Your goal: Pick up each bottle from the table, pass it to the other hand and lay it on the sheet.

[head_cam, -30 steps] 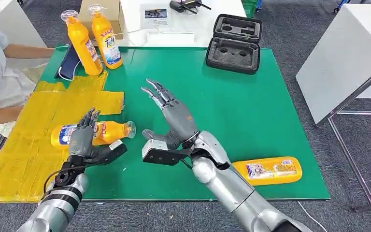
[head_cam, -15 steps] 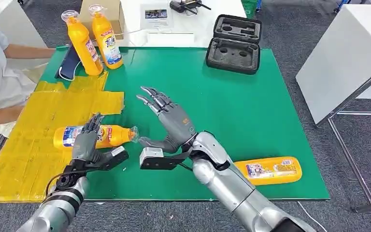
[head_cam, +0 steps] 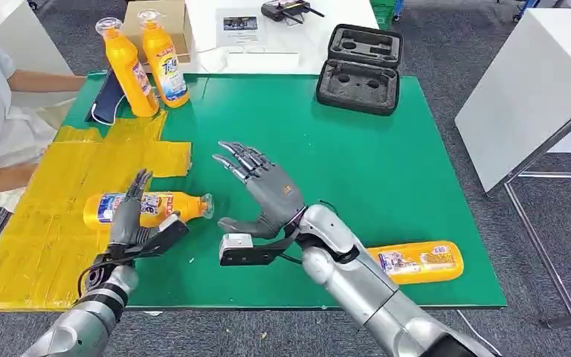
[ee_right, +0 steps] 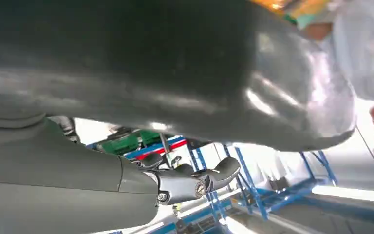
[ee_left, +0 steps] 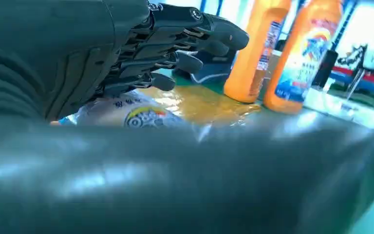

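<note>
Green matting covers the surface (head_cam: 386,171), with grey carpet beyond its edges. Left hand (head_cam: 130,219) has its fingers (head_cam: 137,186) spread and straight over a lying bottle (head_cam: 165,207), holding nothing; whether they touch it I cannot tell. That bottle lies on the yellow sheet (head_cam: 37,245), its cap past the sheet's edge, toward the right hand (head_cam: 268,195). Right fingers (head_cam: 238,158) are spread above bare green, gripping nothing. Behind that wrist, near the surface's near edge, lies a second bottle (head_cam: 415,262). Far past the left fingers two upright bottles (head_cam: 145,67) stand. A black case (head_cam: 359,68) lies open at the far edge.
</note>
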Controlling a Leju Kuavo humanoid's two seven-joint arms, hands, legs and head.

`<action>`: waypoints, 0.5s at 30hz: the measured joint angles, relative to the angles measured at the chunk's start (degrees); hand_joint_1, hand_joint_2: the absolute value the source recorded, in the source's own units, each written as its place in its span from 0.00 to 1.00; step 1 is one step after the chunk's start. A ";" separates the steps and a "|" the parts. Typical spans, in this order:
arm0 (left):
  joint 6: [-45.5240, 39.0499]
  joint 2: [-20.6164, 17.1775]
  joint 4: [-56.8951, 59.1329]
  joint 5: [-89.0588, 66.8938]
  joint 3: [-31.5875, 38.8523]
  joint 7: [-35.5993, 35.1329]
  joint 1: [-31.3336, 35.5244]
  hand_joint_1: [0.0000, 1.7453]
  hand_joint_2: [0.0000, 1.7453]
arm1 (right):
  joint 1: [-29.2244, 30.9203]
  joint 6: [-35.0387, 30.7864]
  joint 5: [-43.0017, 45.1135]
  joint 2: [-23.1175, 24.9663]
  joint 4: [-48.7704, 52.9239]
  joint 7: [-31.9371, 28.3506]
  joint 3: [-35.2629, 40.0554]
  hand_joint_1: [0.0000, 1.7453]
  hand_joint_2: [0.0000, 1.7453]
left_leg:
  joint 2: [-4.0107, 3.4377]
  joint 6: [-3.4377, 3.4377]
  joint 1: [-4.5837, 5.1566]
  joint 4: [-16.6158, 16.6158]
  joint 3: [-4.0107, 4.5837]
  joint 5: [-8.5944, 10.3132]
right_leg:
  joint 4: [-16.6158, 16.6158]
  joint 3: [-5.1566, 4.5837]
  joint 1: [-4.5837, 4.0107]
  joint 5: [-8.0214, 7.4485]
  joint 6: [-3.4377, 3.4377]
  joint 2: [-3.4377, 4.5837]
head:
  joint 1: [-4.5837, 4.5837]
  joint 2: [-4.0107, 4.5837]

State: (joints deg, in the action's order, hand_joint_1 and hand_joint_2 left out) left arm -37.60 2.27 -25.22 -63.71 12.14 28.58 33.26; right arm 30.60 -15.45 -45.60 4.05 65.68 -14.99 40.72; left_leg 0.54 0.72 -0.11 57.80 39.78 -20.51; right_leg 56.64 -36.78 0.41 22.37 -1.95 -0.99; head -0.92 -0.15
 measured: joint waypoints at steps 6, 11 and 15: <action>14.82 1.86 -4.82 20.31 2.48 8.89 -0.29 0.00 1.00 | -1.26 3.13 -3.06 -2.83 -0.13 -1.55 -0.28 0.00 1.00 | 0.04 0.01 0.01 0.00 0.00 0.00 | -0.01 0.03 0.01 -0.01 -0.02 -0.01 | 0.00 0.00; 33.11 3.96 -21.87 39.24 1.14 7.46 -6.41 0.00 1.00 | -4.00 6.60 -2.57 -8.86 2.34 -5.86 -2.47 0.00 1.00 | 0.06 0.07 0.04 0.02 0.02 -0.05 | -0.03 0.04 0.05 -0.01 -0.04 -0.02 | 0.00 0.00; 35.68 4.78 -32.77 43.13 -1.74 4.80 -10.68 0.00 1.00 | -9.59 7.89 -4.19 -14.99 7.59 -7.41 -6.88 0.00 1.00 | 0.13 0.18 0.09 0.04 0.04 -0.18 | -0.08 0.07 0.08 0.13 -0.24 -0.07 | -0.02 0.00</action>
State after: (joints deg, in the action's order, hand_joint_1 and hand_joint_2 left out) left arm -1.92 7.06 -58.00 -20.57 10.41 33.38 22.57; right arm 21.01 -7.56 -49.78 -10.94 73.27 -22.40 33.84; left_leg 0.67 0.91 -0.02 57.84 39.82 -20.69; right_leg 56.56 -36.71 0.49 22.50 -2.19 -1.06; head -0.94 -0.15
